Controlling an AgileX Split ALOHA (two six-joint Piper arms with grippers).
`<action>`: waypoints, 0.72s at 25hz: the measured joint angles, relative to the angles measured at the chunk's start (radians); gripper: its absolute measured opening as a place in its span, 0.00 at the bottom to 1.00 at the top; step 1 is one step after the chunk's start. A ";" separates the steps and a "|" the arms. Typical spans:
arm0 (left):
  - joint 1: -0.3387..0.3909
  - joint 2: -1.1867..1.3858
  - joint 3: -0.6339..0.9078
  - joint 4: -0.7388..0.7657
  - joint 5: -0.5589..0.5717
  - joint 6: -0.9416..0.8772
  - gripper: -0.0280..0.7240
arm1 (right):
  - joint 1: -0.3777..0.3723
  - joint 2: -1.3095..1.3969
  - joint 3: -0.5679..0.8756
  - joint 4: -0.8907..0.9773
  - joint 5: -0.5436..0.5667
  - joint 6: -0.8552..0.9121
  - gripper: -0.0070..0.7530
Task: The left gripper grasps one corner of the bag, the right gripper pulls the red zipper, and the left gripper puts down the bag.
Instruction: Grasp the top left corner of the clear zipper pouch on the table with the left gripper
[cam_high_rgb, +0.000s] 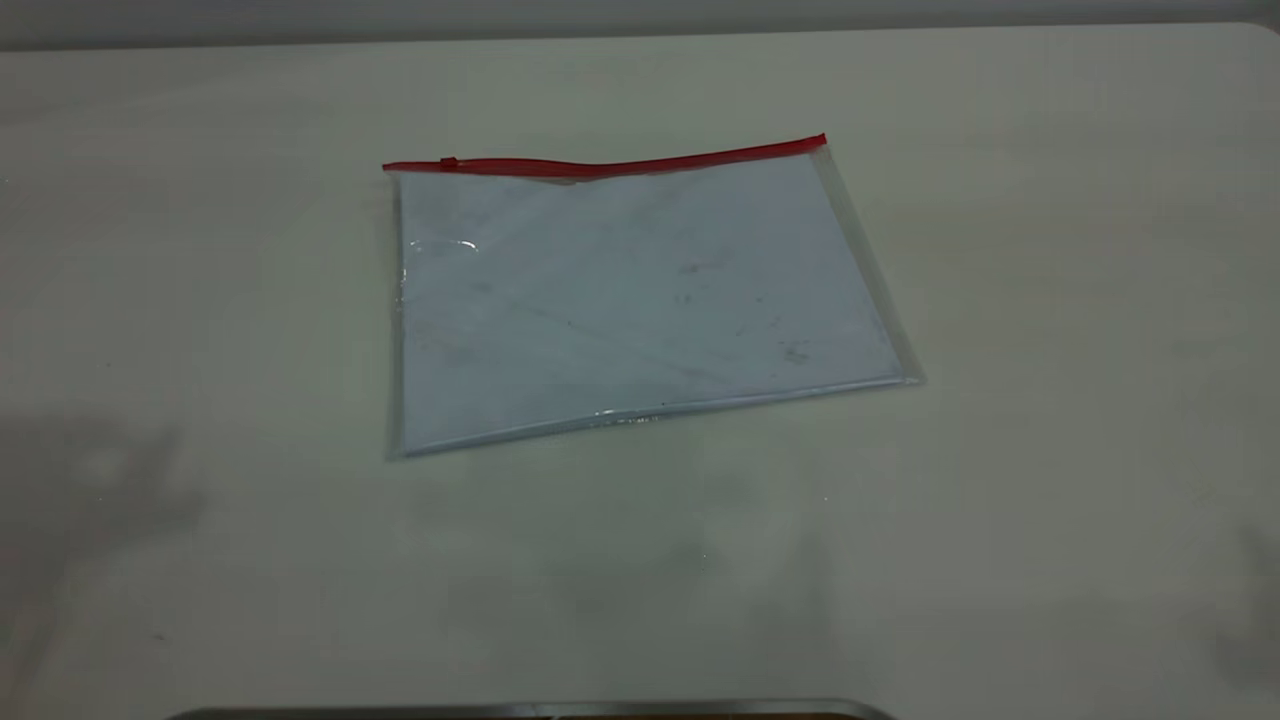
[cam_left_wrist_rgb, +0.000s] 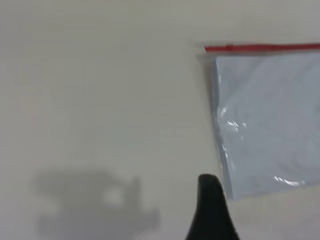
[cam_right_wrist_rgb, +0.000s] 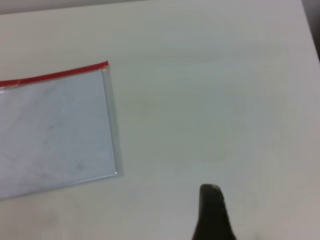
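Although both arms are part of the rig, neither appears in the exterior view; only faint shadows fall on the bench (cam_high_rgb: 1050, 300) at its near left and near right. The bag (cam_high_rgb: 640, 300) lies flat near the middle of the bench, pale paper inside, untouched. The red zipper (cam_high_rgb: 610, 165) runs along the far long edge, and its small slider (cam_high_rgb: 449, 163) sits close to the left end of the strip. The corner of the bag (cam_high_rgb: 392, 170) at that end rests on the bench.

Left wrist view: one dark finger (cam_left_wrist_rgb: 212, 210) of the left gripper shows at the picture's edge, above bare bench and just short of the bag's near corner. Its partner finger is out of frame, but the gripper is open. The bag (cam_left_wrist_rgb: 270, 125) and the zipper end (cam_left_wrist_rgb: 260, 48) are visible beyond, with nothing on them.

Right wrist view: one dark finger (cam_right_wrist_rgb: 212, 212) of the right gripper likewise shows, over bare bench and well apart from the bag (cam_right_wrist_rgb: 55, 130). This gripper is open too. The strip's other end (cam_right_wrist_rgb: 75, 71) is in sight.

Assessment: no step looks begun. Corner grasp, zipper pull and setting down all remain.
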 joint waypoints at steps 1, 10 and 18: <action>0.000 0.055 -0.014 -0.006 -0.030 0.018 0.82 | 0.000 0.029 -0.011 0.006 -0.011 -0.007 0.77; 0.000 0.525 -0.248 -0.013 -0.116 0.104 0.82 | 0.000 0.290 -0.112 0.061 -0.102 -0.088 0.77; 0.000 0.815 -0.462 -0.016 -0.063 0.121 0.82 | 0.000 0.459 -0.152 0.061 -0.145 -0.126 0.77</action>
